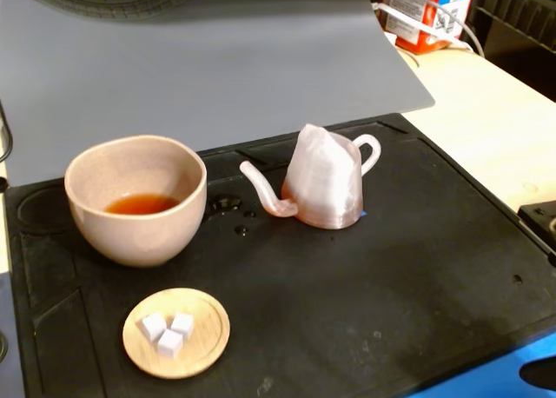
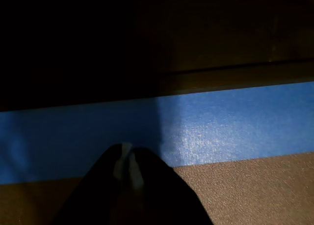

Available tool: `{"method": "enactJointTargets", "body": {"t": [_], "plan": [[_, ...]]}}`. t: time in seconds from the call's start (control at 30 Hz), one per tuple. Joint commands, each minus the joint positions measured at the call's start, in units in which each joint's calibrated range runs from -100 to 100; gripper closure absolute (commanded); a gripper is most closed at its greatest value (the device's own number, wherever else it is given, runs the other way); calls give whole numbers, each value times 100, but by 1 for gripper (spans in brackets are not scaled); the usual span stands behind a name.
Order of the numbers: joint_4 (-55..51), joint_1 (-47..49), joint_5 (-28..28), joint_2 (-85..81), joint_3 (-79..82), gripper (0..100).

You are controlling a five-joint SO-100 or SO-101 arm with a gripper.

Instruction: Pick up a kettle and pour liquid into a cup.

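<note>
I see my gripper (image 2: 128, 158) with tips pressed together, empty, over blue tape (image 2: 221, 126) — the translucent pink kettle (image 1: 323, 179) sits upright on the black mat (image 1: 391, 276), right of the beige cup (image 1: 137, 198) holding amber liquid.

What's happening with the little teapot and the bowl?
Nothing is holding anything right now. The translucent kettle stands upright on the black mat, its spout aimed at the beige cup, which already has reddish-brown liquid in it. A small wooden dish with white cubes sits in front. The arm is off to the side: the wrist view shows its end effector closed over blue tape.
</note>
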State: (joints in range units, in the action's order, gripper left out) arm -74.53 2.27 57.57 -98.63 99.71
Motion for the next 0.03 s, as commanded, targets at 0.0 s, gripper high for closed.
{"method": "enactJointTargets", "body": {"t": [0.0], "plan": [[-22,20,-13,-35,11,99]]}}
